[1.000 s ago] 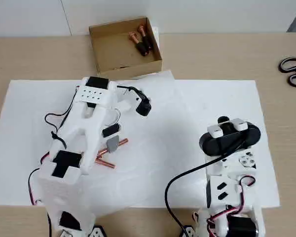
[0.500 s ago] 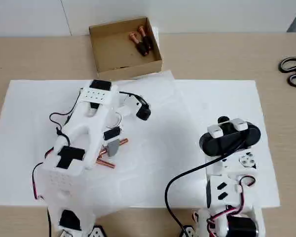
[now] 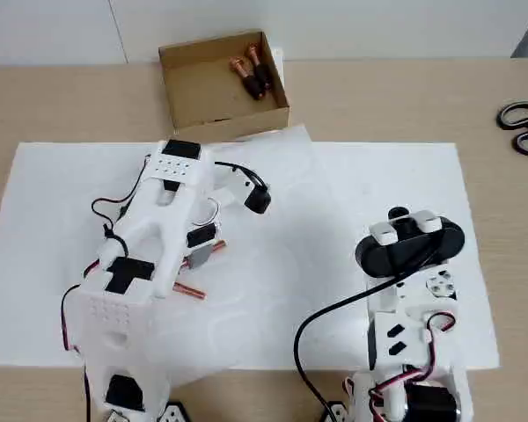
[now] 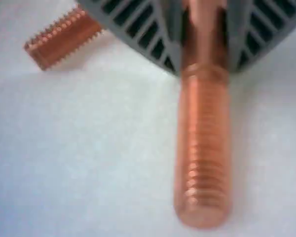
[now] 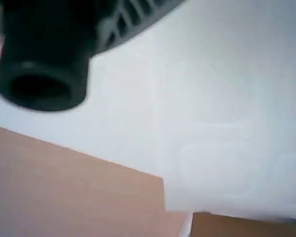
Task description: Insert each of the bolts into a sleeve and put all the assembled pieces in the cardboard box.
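My left gripper [image 4: 202, 49] is shut on a copper bolt [image 4: 202, 148], whose threaded shaft sticks out past the grey fingers just above the white sheet. In the high view this gripper [image 3: 206, 251] sits under the left arm at the sheet's left middle. A second copper bolt [image 3: 190, 290] lies loose on the sheet close by, and its threaded end [image 4: 59, 37] appears beside the grey fingers. My right gripper [image 5: 64, 29] holds a black sleeve [image 5: 39, 79] with its open end toward the camera. The cardboard box [image 3: 187, 88] at the back holds two assembled pieces [image 3: 251, 75].
A white sheet [image 3: 352, 176] covers the middle of the wooden table. The right arm [image 3: 409, 242] stands folded at the front right. Scissors [image 3: 524, 116] lie at the far right edge.
The left arm has leaned further over the bolts and its gripper has shifted a little toward the back, now covering most of the bolt it holds. The right arm has stayed still.
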`<state>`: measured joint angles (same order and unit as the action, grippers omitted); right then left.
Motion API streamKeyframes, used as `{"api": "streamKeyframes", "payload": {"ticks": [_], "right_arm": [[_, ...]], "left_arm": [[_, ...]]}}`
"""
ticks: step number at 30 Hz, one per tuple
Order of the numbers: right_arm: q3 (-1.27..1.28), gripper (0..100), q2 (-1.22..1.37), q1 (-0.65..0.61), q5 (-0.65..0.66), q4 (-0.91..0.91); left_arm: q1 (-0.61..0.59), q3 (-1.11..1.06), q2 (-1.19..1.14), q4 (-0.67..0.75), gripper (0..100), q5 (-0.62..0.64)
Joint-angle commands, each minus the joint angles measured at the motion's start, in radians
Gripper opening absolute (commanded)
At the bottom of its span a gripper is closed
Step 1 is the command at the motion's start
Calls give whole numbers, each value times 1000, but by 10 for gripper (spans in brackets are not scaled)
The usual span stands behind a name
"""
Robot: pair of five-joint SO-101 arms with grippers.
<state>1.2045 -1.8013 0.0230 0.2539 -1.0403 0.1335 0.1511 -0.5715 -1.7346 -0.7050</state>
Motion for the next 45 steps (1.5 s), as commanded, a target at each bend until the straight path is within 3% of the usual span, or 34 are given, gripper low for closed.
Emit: {"api": "streamKeyframes", "payload": {"ticks": [1,6,14,21,28,34,45], "right_arm": [[-12,5,-13,7,8,-1],[-12,5,-13,7,8,-1],[-12,5,-13,7,8,-1],[-12,5,-13,7,8,-1],[-12,5,-13,8,9,-1],[-12,5,-13,8,9,-1],[-8,5,-13,8,9,-1]], "left_arm": [[-2,96,31,3,6,-5],[0,183,81,-18,6,-2],[37,125,186,-21,6,6],[92,47,325,-20,6,-292],[63,48,371,29,6,-807],[60,45,368,66,6,-1100],[100,10,275,279,6,-1137]]}}
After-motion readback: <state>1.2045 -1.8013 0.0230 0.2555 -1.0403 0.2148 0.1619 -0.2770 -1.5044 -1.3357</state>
